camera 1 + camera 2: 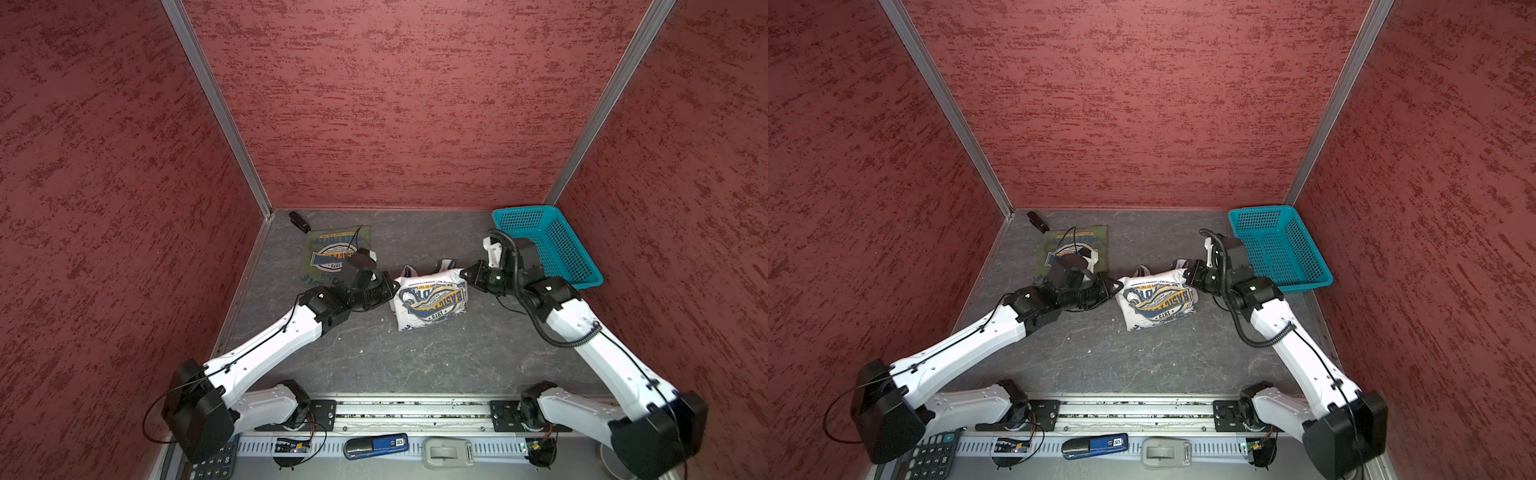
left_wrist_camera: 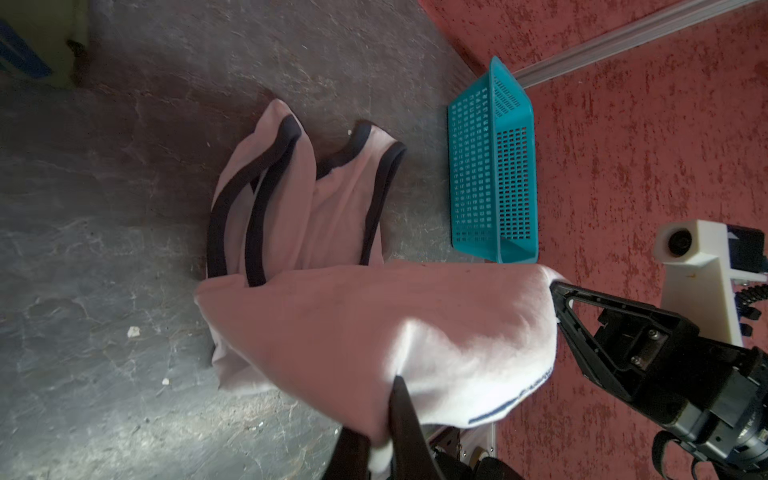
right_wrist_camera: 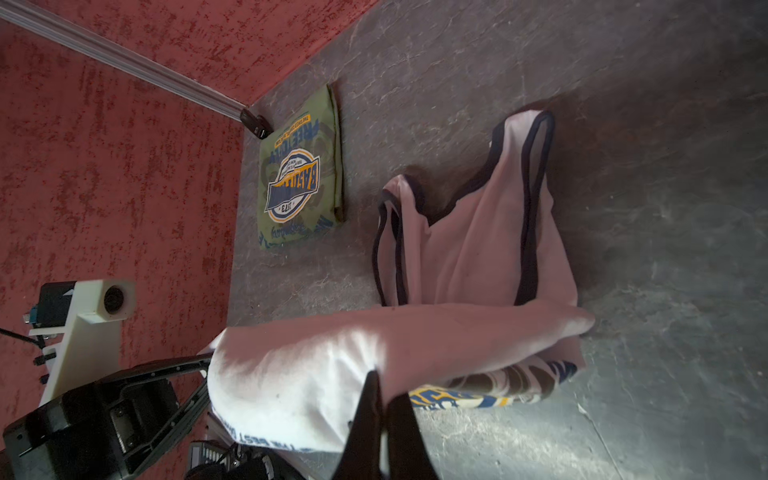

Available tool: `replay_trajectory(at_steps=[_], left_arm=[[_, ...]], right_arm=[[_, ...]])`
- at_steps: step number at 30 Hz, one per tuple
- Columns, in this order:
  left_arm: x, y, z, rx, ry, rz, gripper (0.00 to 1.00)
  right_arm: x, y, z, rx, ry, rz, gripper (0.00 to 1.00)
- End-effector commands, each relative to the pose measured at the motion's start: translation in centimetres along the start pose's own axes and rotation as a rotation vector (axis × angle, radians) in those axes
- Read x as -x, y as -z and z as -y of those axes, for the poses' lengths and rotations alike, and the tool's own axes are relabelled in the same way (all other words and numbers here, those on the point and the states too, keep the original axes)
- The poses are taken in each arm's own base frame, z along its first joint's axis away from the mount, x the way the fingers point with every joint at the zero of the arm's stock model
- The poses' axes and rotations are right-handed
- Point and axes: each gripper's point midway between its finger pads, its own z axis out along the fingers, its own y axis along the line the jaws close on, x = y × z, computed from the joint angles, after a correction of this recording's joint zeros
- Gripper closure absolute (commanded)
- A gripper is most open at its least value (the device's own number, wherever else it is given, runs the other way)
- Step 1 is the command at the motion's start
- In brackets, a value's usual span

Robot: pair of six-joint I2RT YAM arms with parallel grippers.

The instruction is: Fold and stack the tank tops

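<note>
- while both claws grip the white tank top, the cloth stretches between them. the left claw is clamped narrow on one corner of the raised edge, and the right claw is clamped narrow on the other corner. each wrist view shows cloth pinched between that claw's fingers.
- the long axis of the held edge runs straight from claw to claw. the badge print drapes down from it on the robot's side, and the dark-trimmed straps lie on the table just past both claws, on the far side.
- the olive tank top lies flat and folded, print up, beyond the left claw and out to its outer side, by the far corner. it is well apart from the right claw, with the white top between them.
- the turquoise basket sits behind the right claw, close beside that arm's wrist.
- as a judgement, the white top looks only partly folded. the held edge likely has to go down over the straps first.
- stacking would then mean carrying the bundle across toward the olive top, on the side of the left claw, so the left arm is the nearer one.
- if one corner is let go early, the fold could slump.
</note>
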Motion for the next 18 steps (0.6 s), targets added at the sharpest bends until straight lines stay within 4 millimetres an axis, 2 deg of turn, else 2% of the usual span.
replay_trajectory(at_steps=[1, 5, 9, 12, 15, 16, 18], left_arm=[[2.0, -1.2, 1.2, -0.061, 0.01, -0.037, 0.87], [4.9, -4.2, -0.5, -0.018, 0.067, -0.045, 0.81], [8.5, -7.6, -2.6, 0.033, 0.1, -0.029, 0.58], [12.2, -10.1, -3.2, 0.062, 0.076, -0.019, 0.46], [14.8, -10.4, -3.7, 0.159, 0.009, 0.021, 0.38], [15.0, -10.0, -3.7, 0.189, -0.015, 0.036, 0.35], [13.9, -9.1, -4.0, 0.226, -0.06, 0.037, 0.3]], right_arm=[[3.9, -1.6, -0.9, 0.044, 0.037, 0.059, 1.0], [6.1, -5.6, 1.6, 0.02, -0.014, 0.017, 0.94], [9.2, -8.8, 4.2, -0.015, -0.045, 0.024, 0.75], [12.2, -11.2, 5.1, -0.026, -0.024, 0.041, 0.56], [13.9, -12.8, 7.5, -0.154, 0.003, 0.04, 0.5], [14.0, -12.8, 8.0, -0.183, 0.012, 0.043, 0.49], [13.2, -12.2, 8.5, -0.197, 0.038, 0.057, 0.44]])
